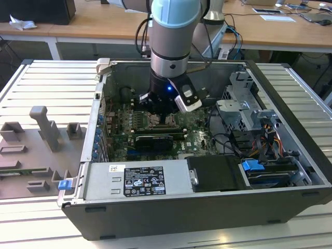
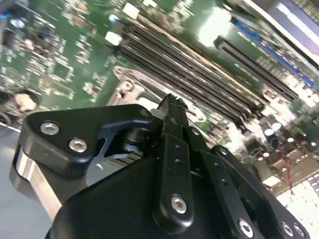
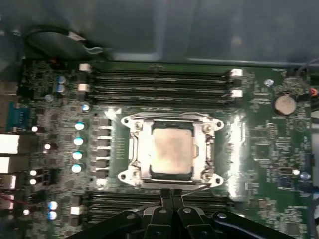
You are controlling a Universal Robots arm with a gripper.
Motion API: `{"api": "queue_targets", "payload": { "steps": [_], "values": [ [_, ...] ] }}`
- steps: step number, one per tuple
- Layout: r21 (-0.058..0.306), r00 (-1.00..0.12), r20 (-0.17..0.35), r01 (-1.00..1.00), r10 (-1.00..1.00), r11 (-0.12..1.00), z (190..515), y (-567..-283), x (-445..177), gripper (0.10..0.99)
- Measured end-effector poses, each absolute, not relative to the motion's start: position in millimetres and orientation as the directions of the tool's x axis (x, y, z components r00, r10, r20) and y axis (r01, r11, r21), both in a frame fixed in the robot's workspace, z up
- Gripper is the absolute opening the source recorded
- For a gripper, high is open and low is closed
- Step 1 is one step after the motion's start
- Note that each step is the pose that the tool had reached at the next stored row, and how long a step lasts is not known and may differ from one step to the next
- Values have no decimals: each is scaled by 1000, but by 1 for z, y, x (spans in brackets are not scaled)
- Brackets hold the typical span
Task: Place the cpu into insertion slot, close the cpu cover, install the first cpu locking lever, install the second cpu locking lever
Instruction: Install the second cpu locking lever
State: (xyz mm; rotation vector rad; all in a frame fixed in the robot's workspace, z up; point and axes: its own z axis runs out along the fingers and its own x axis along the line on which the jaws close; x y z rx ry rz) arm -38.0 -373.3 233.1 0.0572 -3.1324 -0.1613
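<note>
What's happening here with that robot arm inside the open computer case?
A robot arm is working over the green circuit board inside the open dark computer case. Its black hand is shut and sits right at the edge of the square metal-rimmed processor socket. In the first wrist view, the pale tan square chip already lies in the socket, with the thin silvery frame cover lying down around it. Whether the locking levers are latched cannot be told.
</note>
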Motion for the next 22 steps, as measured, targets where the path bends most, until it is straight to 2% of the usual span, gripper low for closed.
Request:
{"api": "queue_targets", "payload": {
  "steps": [7, 11, 22],
  "values": [
    [120, -999, 1, -37, -37, 992, 230, -375, -53, 106],
    [165, -999, -1, -37, -37, 986, 230, -386, -53, 106],
    [234, -999, -4, -37, -37, 972, 222, -396, -68, 106]
  ]
}}
